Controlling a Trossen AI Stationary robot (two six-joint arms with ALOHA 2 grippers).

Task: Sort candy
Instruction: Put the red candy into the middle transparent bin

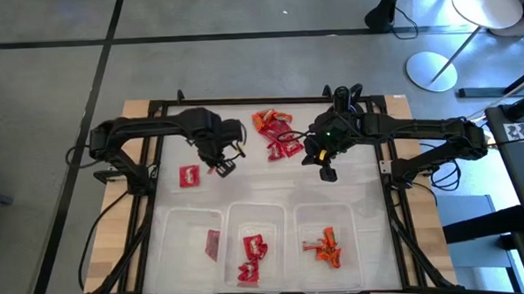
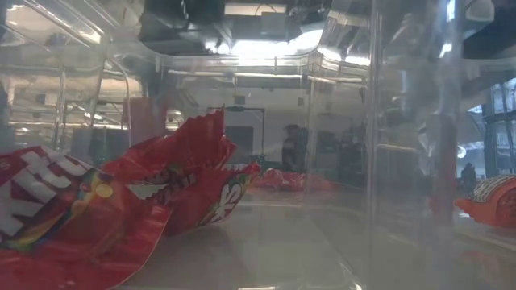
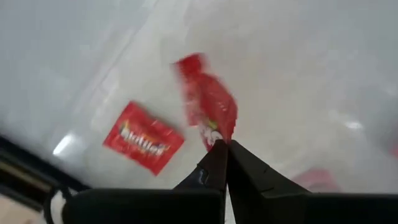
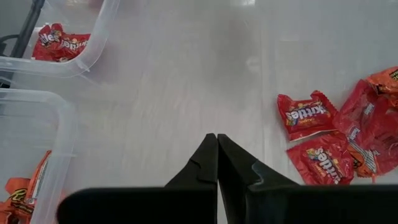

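My left gripper [image 1: 220, 165] hovers over the table's left middle, shut on a small red packet [image 3: 207, 99]. A second red packet [image 1: 189, 176] lies flat on the table just left of it and also shows in the left wrist view [image 3: 143, 138]. A pile of red and orange candy [image 1: 275, 134] lies at the far middle. My right gripper [image 1: 328, 171] hangs shut and empty to the right of the pile, above bare table [image 4: 217, 140]. My left gripper pinches one end of the red packet [image 3: 214, 130] between its two fingertips. The fingers come from above, pointing down. The packet hangs below them, lifted clear of the table.
Three clear bins stand along the near edge. The left one [image 1: 187, 223] holds a flat red bar [image 1: 212, 245], the middle one [image 1: 274, 219] red packets [image 1: 252, 256], the right one [image 1: 354, 223] orange pieces [image 1: 327, 247]. The low view looks at the middle bin's packets [image 2: 121, 201].
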